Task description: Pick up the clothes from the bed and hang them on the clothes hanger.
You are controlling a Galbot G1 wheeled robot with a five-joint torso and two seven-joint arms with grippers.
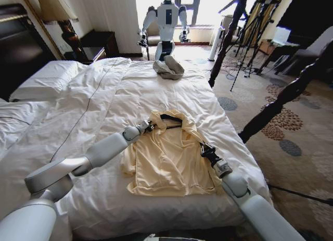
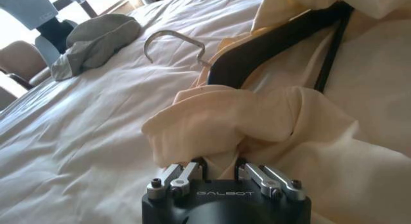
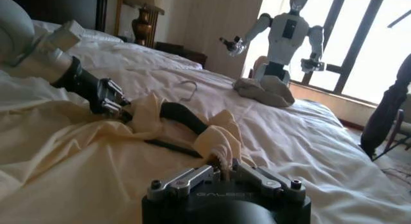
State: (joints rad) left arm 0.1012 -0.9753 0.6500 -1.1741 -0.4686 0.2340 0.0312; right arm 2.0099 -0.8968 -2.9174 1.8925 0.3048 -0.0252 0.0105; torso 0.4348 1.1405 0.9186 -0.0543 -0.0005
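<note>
On bed [image 1: 104, 95], both hands pinch clothes [image 1: 169, 157] over hanger [image 1: 171, 117].

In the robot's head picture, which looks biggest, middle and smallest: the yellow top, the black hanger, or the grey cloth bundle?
1. The yellow top looks biggest.
2. The grey cloth bundle and the black hanger look about alike. The bundle lies farther away and the top covers part of the hanger, so I won't rank them.

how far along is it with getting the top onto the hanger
Partly done: the clothes hanger already lies inside the collar of the cream top. In hand: the left gripper and right gripper each pinch shoulder fabric. Left: the top lies flat on the bed, nothing lifted or hung.
</note>
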